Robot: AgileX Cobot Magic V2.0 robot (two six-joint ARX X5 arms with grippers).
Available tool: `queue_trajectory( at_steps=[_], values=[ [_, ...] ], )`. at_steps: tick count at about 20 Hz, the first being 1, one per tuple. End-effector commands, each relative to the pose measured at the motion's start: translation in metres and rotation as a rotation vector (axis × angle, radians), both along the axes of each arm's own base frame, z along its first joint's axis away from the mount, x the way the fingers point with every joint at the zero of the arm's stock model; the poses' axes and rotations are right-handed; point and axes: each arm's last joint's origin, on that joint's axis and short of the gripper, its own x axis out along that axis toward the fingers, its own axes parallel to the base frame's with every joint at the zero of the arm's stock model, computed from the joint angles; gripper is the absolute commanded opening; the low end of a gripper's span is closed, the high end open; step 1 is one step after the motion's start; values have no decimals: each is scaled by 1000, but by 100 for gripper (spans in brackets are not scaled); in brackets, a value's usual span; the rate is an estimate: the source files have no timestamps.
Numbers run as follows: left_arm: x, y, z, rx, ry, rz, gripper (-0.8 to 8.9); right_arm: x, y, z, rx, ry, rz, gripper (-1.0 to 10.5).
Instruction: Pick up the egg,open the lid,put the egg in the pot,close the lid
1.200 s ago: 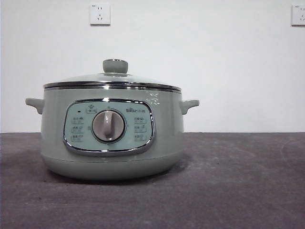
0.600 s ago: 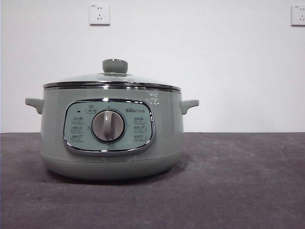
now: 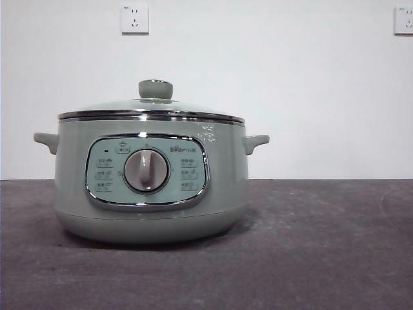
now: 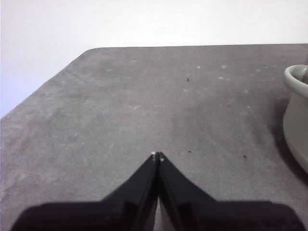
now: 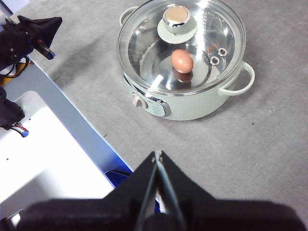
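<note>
Next to no change across the front view: pot (image 3: 151, 187) perhaps a hair further left than a second ago, though too slight to tell from camera jitter. Lid (image 3: 151, 110) likewise, seated on the rim throughout.

The left gripper (image 4: 157, 155) hangs over bare grey table (image 4: 144, 96), its jaws pressed tip to tip. A pale green edge of the pot (image 4: 296, 115) shows at the side
</note>
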Motion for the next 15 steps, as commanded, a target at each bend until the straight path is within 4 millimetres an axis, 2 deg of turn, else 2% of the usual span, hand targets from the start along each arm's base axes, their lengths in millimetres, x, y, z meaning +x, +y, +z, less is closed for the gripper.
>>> queue_trajectory(
  at_steps=[1, 10, 13, 15],
  values=[
    [1, 0, -4, -15, 5, 10, -3, 0, 0, 0, 3, 3, -8, 1],
    [1, 0, -4, -15, 5, 10, -3, 0, 0, 0, 4, 3, -8, 1],
    [1, 0, -4, -15, 5, 10, -3, -8, -15, 7, 18, -94, -7, 1],
    [1, 0, -4, -15, 5, 10, -3, -13, -30, 13, 70, -191, -83, 1]
  ],
)
